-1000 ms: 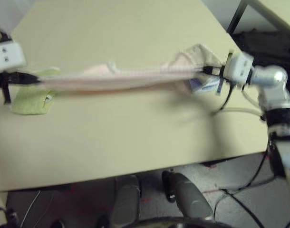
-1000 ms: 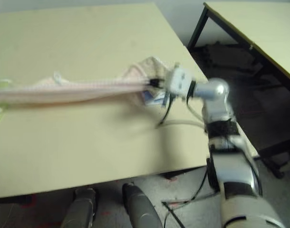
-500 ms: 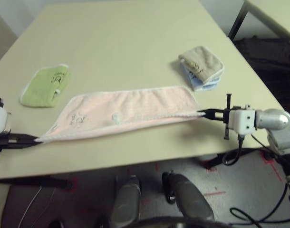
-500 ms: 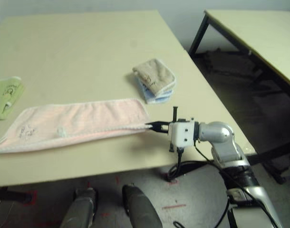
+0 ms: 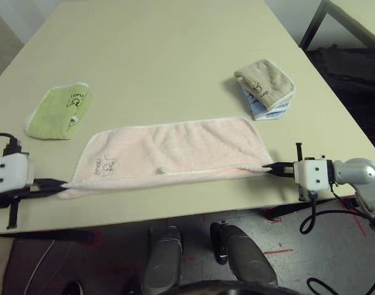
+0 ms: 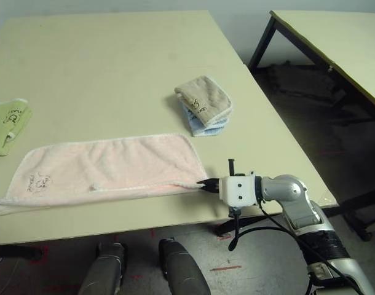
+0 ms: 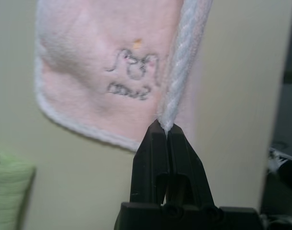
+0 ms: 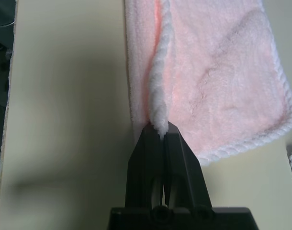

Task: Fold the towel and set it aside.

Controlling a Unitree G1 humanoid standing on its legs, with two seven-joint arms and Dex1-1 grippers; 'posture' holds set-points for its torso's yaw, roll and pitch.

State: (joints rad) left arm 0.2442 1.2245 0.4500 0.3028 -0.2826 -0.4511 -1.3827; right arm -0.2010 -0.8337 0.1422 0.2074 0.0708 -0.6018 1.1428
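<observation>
Pale beige laminate covered the broad table [image 5: 175,55], and beyond its right-hand edge a second table on dark metal legs [image 6: 335,43] stood over a grey floor; the pale pink fluffy terry towel with white stitched edging [image 5: 175,153] lay spread across the near part of the table, a long strip running from left to right, its near long edge lying close along the table's front edge; dark embroidered script [image 5: 106,165] showed near its left end, and a small white tag [image 5: 161,170] lay near the middle of the near edge. The left gripper [image 5: 58,183], two black fingers below a white housing, was pressed together on the towel's near left corner; in the left wrist view its fingertips [image 7: 166,139] pinched the white corded edging, with the script just beyond. The right gripper [image 5: 268,168], on a silver forearm reaching in from beyond the table's front right edge, pinched the near right corner in the same way; the right wrist view showed its fingertips [image 8: 158,132] clamped on the edging. A small light-green folded towel [image 5: 58,110] lay on the table beyond the pink towel's left end, apart from it; a folded tan towel [image 5: 265,83] rested on a folded blue one [image 5: 256,109] beyond the right end, also apart.
</observation>
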